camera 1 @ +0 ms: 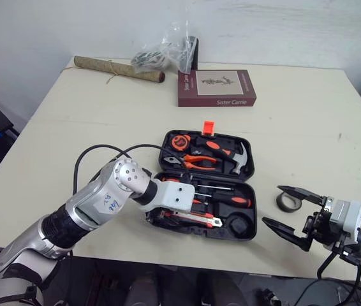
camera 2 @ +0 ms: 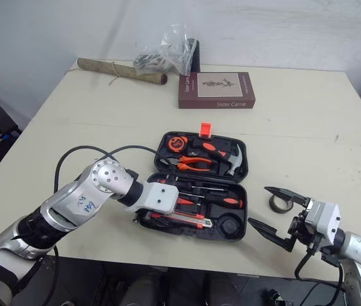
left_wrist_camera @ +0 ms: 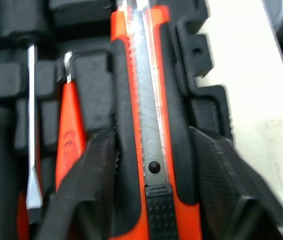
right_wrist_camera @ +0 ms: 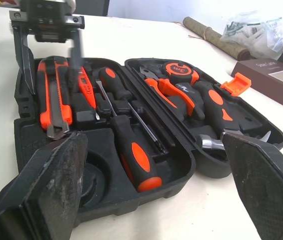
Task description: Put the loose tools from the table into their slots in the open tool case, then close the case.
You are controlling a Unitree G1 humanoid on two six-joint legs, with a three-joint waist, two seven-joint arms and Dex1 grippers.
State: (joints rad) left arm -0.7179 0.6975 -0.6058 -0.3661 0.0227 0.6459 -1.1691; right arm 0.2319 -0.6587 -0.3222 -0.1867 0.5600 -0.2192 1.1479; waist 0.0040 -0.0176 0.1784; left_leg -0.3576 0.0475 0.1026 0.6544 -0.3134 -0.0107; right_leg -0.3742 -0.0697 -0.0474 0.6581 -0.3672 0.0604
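The knife [left_wrist_camera: 151,75] is seen lying lengthwise in its slot along the front row of the open tool case [camera 1: 254,217], flat and level with the moulded tray. The left pincer [left_wrist_camera: 151,137] is set astride it, one finger to each side and parted to about the width of the handle; no firm grip can be made out, so it is taken as open. The knife is judged to be seated, or very nearly so.

For this step to be finished well, the fingers should be spread a little more before anything else, and the wrist then raised straight up, so that the knife is not dragged out of its slot (a sideways pull would likely catch the screwdrivers [right_wrist_camera: 131,145] just beside it). A light downward press first may be worthwhile if either end is found proud.

One loose item is noted on the surface [camera 1: 104,108]: a dark tape ring [camera 1: 287,201], just to the right of the case. The right pincer [camera 1: 271,204] is held wide open and empty, just beside the ring. A round recess [right_wrist_camera: 89,185] at the case's front corner is probably meant for it. The lid has yet to be closed.
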